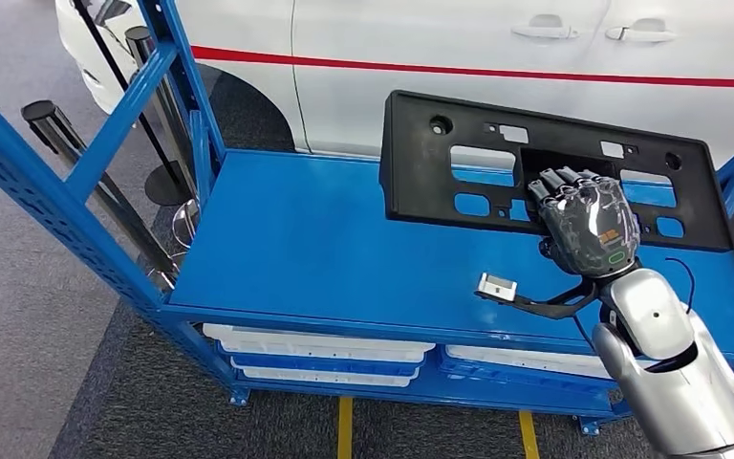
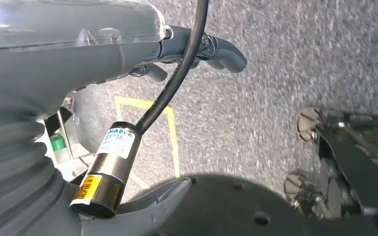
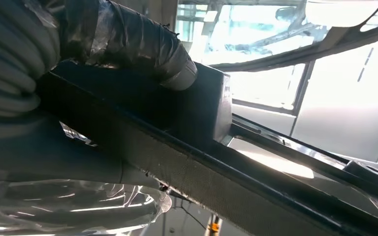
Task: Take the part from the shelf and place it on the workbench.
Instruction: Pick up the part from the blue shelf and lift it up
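Observation:
The part is a long black plastic panel (image 1: 497,143) with several cut-outs. It stands tilted above the back right of the blue shelf top (image 1: 296,239), its lower edge close to the surface. My right hand (image 1: 588,225) grips the middle of that lower edge, fingers curled over it. In the right wrist view the thick thumb (image 3: 142,44) presses on the panel's dark edge (image 3: 202,162). My left hand (image 2: 197,46) hangs over grey carpet, holding nothing, its thumb stretched out.
A white car with a red stripe (image 1: 440,38) stands right behind the shelf. Blue uprights (image 1: 48,182) frame the left side, with black posts (image 1: 67,143) beyond. White trays (image 1: 315,349) lie on the lower level. A small camera on a black bracket juts from my right wrist.

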Tool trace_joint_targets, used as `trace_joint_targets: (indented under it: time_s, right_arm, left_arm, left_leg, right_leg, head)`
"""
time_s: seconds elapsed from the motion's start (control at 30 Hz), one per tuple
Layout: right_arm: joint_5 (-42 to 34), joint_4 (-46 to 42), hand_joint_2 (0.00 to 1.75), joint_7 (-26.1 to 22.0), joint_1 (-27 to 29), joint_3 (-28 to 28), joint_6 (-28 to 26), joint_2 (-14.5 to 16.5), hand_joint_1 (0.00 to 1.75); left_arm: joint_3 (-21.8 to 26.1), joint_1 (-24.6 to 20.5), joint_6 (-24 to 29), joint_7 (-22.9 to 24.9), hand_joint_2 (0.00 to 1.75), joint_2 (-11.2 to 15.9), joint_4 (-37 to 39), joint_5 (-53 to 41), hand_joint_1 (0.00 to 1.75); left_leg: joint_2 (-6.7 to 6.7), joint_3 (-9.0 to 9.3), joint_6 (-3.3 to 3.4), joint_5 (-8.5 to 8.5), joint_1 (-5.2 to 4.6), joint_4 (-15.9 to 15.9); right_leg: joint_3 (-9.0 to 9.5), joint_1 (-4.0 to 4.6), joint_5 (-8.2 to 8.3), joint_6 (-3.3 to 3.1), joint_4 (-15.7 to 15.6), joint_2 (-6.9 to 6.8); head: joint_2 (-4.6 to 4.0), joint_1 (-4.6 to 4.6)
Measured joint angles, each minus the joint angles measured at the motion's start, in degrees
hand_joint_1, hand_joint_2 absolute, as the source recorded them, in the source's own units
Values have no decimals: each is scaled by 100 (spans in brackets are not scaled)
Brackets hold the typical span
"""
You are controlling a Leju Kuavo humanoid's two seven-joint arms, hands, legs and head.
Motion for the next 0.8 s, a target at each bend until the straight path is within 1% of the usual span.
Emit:
trace_joint_targets:
  time_s: [0.03, 0.07, 0.1, 0.13, 0.17, 0.2, 0.23, 0.27, 0.3, 0.33, 0.37, 0.4, 0.43, 0.47, 0.5, 0.53, 0.57, 0.6, 0.63, 0.67, 0.7, 0.73, 0.77, 0.8]
  right_arm:
    - [14, -1, 175, 0, 40, 1, -16, -31, 175]
    - [26, 0, 175, 0, 90, 1, -29, -56, 175]
    - [37, 1, 175, 0, 145, 3, -38, -76, 175]
    - [49, 2, 175, 0, 193, 7, -42, -90, 175]
    - [63, 3, 175, 0, 225, 10, -44, -102, 175]
    - [78, 2, 175, 1, 239, 13, -44, -112, 175]
    - [95, 1, 175, 4, 240, 14, -43, -120, 175]
    - [108, -2, 175, 8, 239, 15, -41, -127, 175]
    - [121, -4, 175, 15, 236, 16, -37, -132, 175]
    - [135, -6, 175, 23, 233, 21, -31, -134, 175]
    - [156, -7, 175, 28, 230, 30, -25, -136, 175]
    - [184, -7, 175, 33, 221, 43, -18, -135, 175]
    - [214, -7, 175, 35, 209, 63, -10, -133, 175]
    - [240, -7, 175, 35, 198, 87, -3, -128, 175]
    - [262, -7, 175, 35, 188, 109, 6, -121, 175]
    - [279, -7, 175, 35, 179, 133, 17, -113, 175]
    - [291, -7, 175, 35, 171, 154, 31, -104, 175]
    - [300, -7, 175, 35, 162, 174, 45, -94, 175]
    - [304, -6, 175, 35, 146, 197, 60, -84, 175]
    - [304, -4, 175, 35, 117, 224, 79, -72, 175]
    - [302, 0, 175, 35, 73, 254, 102, -56, 175]
    - [299, 5, 175, 36, 15, 282, 128, -37, 175]
    - [295, 11, 175, 39, -48, 308, 154, -16, 175]
    - [291, 17, 175, 43, -106, 328, 173, 5, 175]
  left_arm:
    - [-1, 3, 10, 35, 175, 1, 0, -7, 0]
    - [0, 7, 20, 67, 175, 2, 0, -13, 0]
    - [1, 12, 25, 90, 175, 3, 0, -19, 0]
    - [1, 18, 27, 107, 175, 4, 0, -27, 0]
    - [2, 23, 27, 118, 175, 5, 0, -36, 0]
    - [2, 26, 27, 127, 175, 5, 0, -46, 0]
    - [2, 27, 27, 136, 175, 4, 0, -57, 0]
    - [1, 26, 29, 145, 175, 2, 0, -69, 0]
    - [1, 25, 34, 158, 175, 0, 0, -81, 0]
    - [0, 25, 40, 169, 175, -4, 0, -93, 0]
    - [-1, 30, 45, 180, 175, -8, 0, -107, 0]
    - [-1, 36, 49, 190, 175, -10, 0, -120, 0]
    - [-2, 43, 51, 195, 175, -13, 0, -130, 0]
    - [-3, 50, 51, 198, 175, -13, 0, -137, 0]
    - [-4, 53, 51, 201, 175, -13, 0, -142, 0]
    - [-4, 56, 51, 202, 175, -13, 0, -144, 0]
    - [-5, 57, 51, 202, 175, -13, 0, -145, 0]
    - [-5, 58, 51, 203, 175, -13, 0, -145, 0]
    - [-5, 57, 51, 205, 175, -13, 0, -146, 0]
    - [-5, 55, 51, 213, 175, -13, 0, -147, 0]
    - [-5, 52, 51, 225, 175, -15, 0, -148, 0]
    - [-5, 45, 55, 238, 175, -16, 0, -150, 0]
    - [-6, 35, 62, 252, 175, -19, 0, -152, 0]
    - [-7, 25, 70, 262, 175, -23, 0, -155, 0]
  left_leg:
    - [0, -12, 12, 9, -9, -1]
    - [1, -27, 18, 15, -19, 6]
    - [0, -42, 20, 19, -29, 17]
    - [-1, -59, 20, 22, -37, 33]
    - [-2, -78, 16, 25, -40, 55]
    - [-3, -100, 6, 27, -41, 83]
    - [-6, -126, -12, 34, -45, 108]
    - [-8, -147, -40, 47, -50, 126]
    - [-12, -165, -77, 67, -55, 136]
    - [-15, -181, -120, 96, -59, 133]
    - [-20, -190, -166, 129, -64, 124]
    - [-22, -208, -207, 131, -61, 136]
    - [-18, -246, -247, 55, -56, 195]
    - [-14, -306, -282, -113, -50, 345]
    - [-6, -392, -312, -362, -39, 604]
    - [0, -497, -340, -645, -34, 948]
    - [0, -588, -361, -871, -31, 1313]
    - [0, -633, -375, -990, -30, 1596]
    - [1, -601, -379, -988, -30, 1721]
    - [1, -467, -372, -878, -30, 1639]
    - [2, -238, -352, -721, -31, 1363]
    - [1, 42, -323, -613, -35, 968]
    - [-1, 313, -291, -571, -50, 564]
    - [-4, 496, -260, -564, -64, 276]
  right_leg:
    - [-161, 13, -227, -9, 395, 0]
    - [-310, 23, -398, -14, 775, 1]
    - [-396, 29, -461, -19, 1018, 1]
    - [-387, 31, -408, -27, 1056, 0]
    - [-268, 30, -255, -38, 859, -1]
    - [-60, 29, -65, -52, 481, -2]
    - [142, 39, 67, -67, 100, -1]
    - [288, 57, 168, -88, -190, 4]
    - [359, 76, 204, -110, -356, 9]
    - [348, 99, 207, -136, -377, 14]
    - [315, 112, 244, -172, -375, 14]
    - [286, 101, 272, -216, -386, 5]
    - [250, 92, 314, -270, -393, -6]
    - [210, 81, 361, -327, -406, -19]
    - [162, 73, 405, -372, -411, -33]
    - [106, 84, 445, -399, -406, -41]
    - [44, 94, 484, -413, -395, -50]
    - [-23, 104, 523, -414, -380, -59]
    - [-89, 113, 560, -411, -362, -67]
    - [-153, 120, 593, -404, -342, -73]
    - [-210, 124, 623, -393, -320, -76]
    - [-255, 126, 650, -378, -298, -76]
    - [-291, 132, 677, -354, -278, -75]
    - [-308, 135, 707, -323, -270, -76]
  head:
    - [0, 0]
    - [0, -1]
    - [0, -1]
    - [0, -1]
    - [0, -1]
    - [0, -1]
    - [0, -1]
    - [0, -1]
    - [0, -1]
    - [0, -2]
    - [0, -2]
    - [0, -2]
    - [0, -4]
    - [0, -6]
    - [0, -8]
    - [0, -10]
    - [0, -11]
    - [0, -11]
    - [0, -12]
    - [0, -12]
    - [0, -12]
    - [0, -12]
    - [0, -12]
    - [0, -10]
